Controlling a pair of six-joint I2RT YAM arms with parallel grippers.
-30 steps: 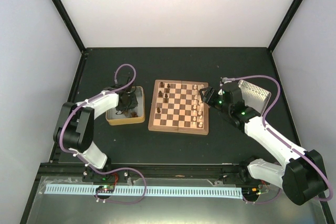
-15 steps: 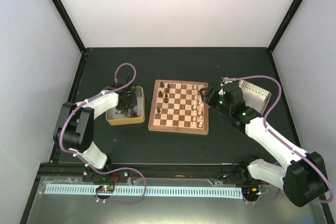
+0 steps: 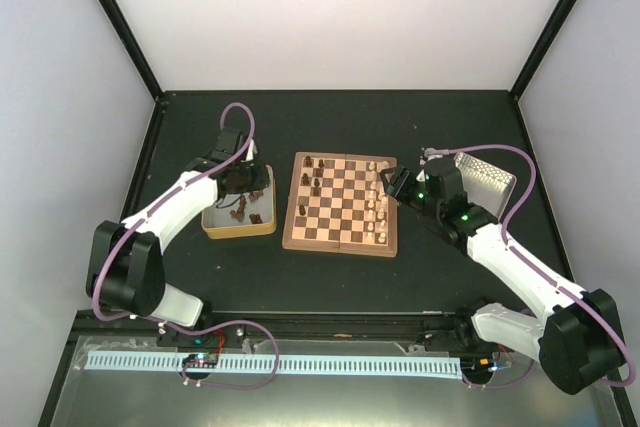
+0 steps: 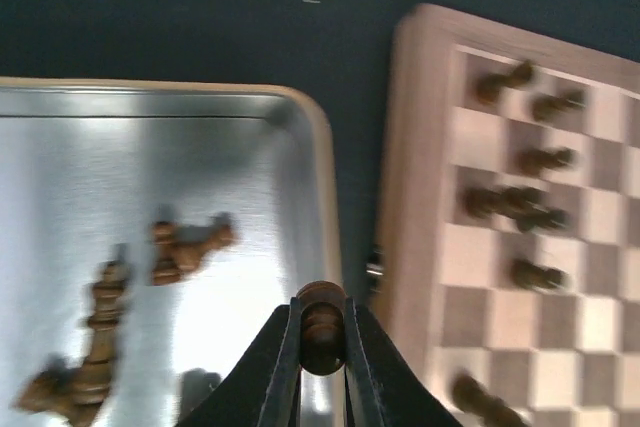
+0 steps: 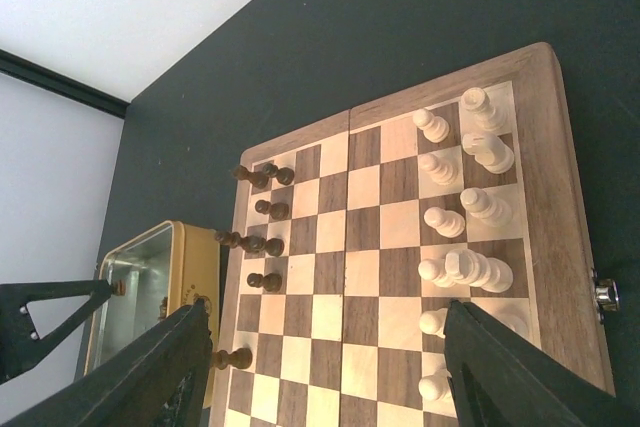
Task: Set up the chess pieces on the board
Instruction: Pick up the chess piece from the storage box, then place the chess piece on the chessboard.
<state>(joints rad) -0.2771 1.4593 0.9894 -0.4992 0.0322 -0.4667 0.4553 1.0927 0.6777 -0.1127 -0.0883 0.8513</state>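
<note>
Left tool [image 4: 322, 335] pinches one dark brown wooden chessman [image 4: 321, 319] above the yellowish metal tin [image 4: 120, 157], which holds loose dark chessmen [image 4: 180, 252]. Right tool [image 3: 392, 185] gapes empty over the checked wooden chessboard [image 3: 340, 240], mid black tabletop [image 3: 440, 122], within white walls [image 3: 330, 17].

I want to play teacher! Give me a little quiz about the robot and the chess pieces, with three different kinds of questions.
1. True or false: the left tool is shut on a dark piece.
2. Where do the spare dark pieces lie? A) in the yellowish tin B) on the black table C) in the silvery tray
3. Fill in: on the board, the chessmen nearest the right tool are ___ in colour.
Key: 1 true; 2 A; 3 cream.
</note>
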